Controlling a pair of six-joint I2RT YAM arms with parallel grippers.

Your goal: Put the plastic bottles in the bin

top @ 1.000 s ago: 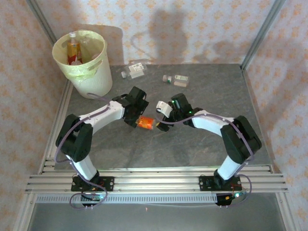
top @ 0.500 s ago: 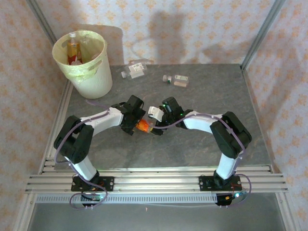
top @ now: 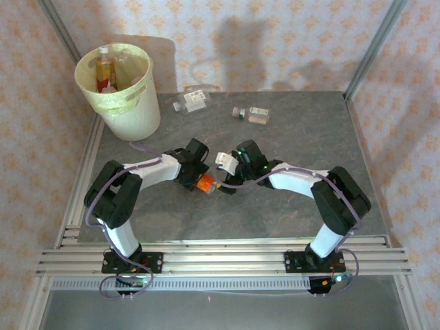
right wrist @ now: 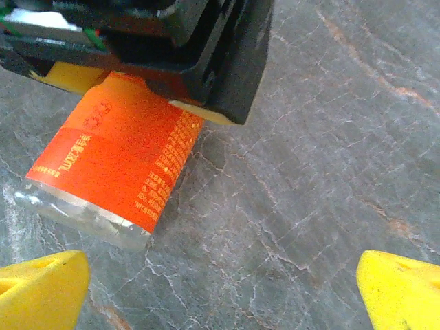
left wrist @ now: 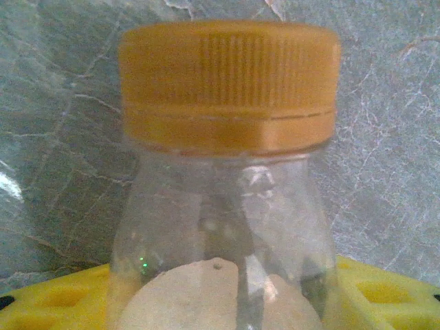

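One bottle [top: 205,183] is between my fingers at mid-table. It is the orange-labelled one, being gripped across its body by my left gripper [top: 198,177], whose yellow pads [left wrist: 48,302] are closing on either side below the orange cap [left wrist: 229,82]. Whether it rests on the table or hangs just over it I cannot tell. My right gripper [right wrist: 220,292] hovers just beside it, fingers [right wrist: 41,283] spread wide with nothing between them. I judge the step to be the grasp: bottle not yet carried to the bin. The bin [top: 137,117] stands at the far left corner, well apart from my hold, with some bottles already in it, and a few loose ones [top: 194,100] lie along the far side. Next I'd need to lift clear of the right arm, swing left and away over the rim, and only then let go — the right fingers are free for the loose ones.
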